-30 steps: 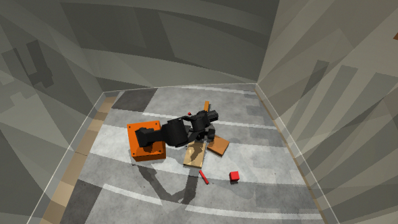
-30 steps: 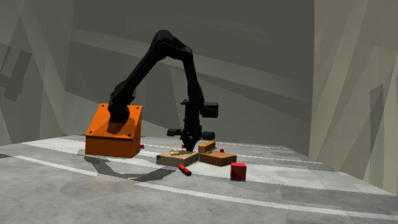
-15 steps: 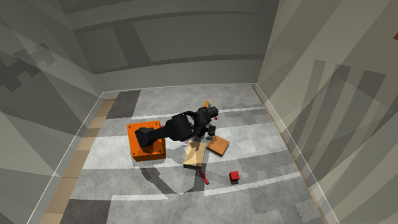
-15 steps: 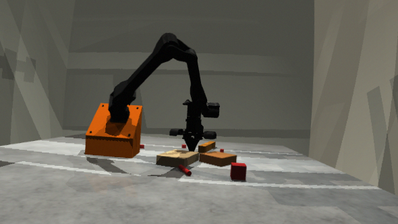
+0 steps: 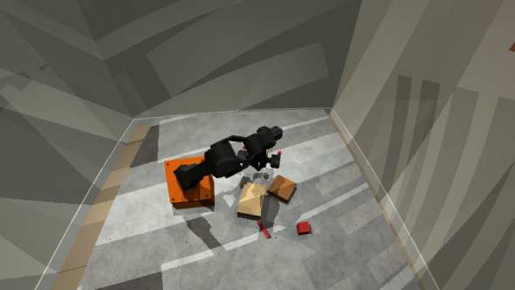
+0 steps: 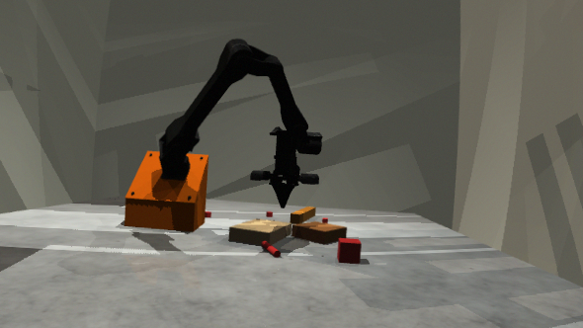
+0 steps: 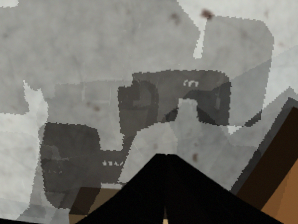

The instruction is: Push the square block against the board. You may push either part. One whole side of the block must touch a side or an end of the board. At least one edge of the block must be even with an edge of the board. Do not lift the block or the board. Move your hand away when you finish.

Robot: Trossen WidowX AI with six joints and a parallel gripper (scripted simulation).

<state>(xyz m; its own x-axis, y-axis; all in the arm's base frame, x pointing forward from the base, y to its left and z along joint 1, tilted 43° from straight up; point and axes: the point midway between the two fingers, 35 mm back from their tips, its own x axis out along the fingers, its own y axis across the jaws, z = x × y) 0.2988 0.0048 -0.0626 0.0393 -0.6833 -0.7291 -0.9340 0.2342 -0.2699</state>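
Running lengthwise up the top view, the board leans slightly right (jaws closed).

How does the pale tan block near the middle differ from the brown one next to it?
The pale tan block is longer than it is wide, while the brown block looks nearly square. In the top view, the brown one sits turned at a clear angle to the tan one. Both are flat, low pieces lying on the floor.
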